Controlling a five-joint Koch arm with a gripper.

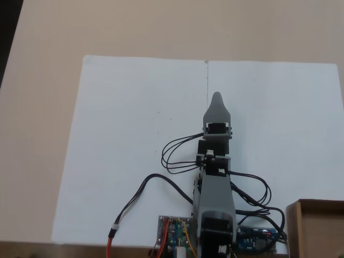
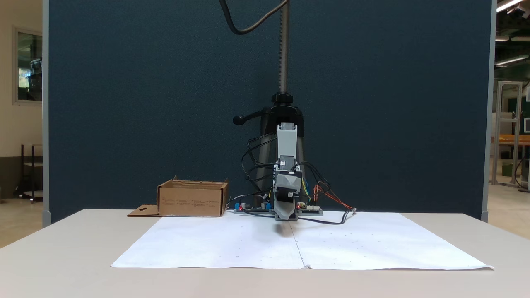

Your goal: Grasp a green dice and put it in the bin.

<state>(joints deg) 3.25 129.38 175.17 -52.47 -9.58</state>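
Table [image 2: 62, 256]: beige, covered in the middle by white paper [image 1: 129, 134] made of two sheets meeting at a centre seam.

Arm [image 1: 215, 199]: grey, mounted at the paper's near edge in the top-down fixed view, reaching out along the seam. Black and orange cables [image 1: 177, 156] loop beside it; circuit boards [image 1: 172, 231] sit at its base.

Gripper [image 1: 216, 98]: grey, pointing down close over the paper; in the front fixed view [image 2: 286, 217] it hangs just above the seam. Only one tapered tip shows, so whether it is spread or closed cannot be told.

Bin [image 2: 192, 198]: brown cardboard box, standing over a corner of the paper, beside the arm's base; its corner shows lower right from above [image 1: 317, 226].

Green dice: not seen on the paper.
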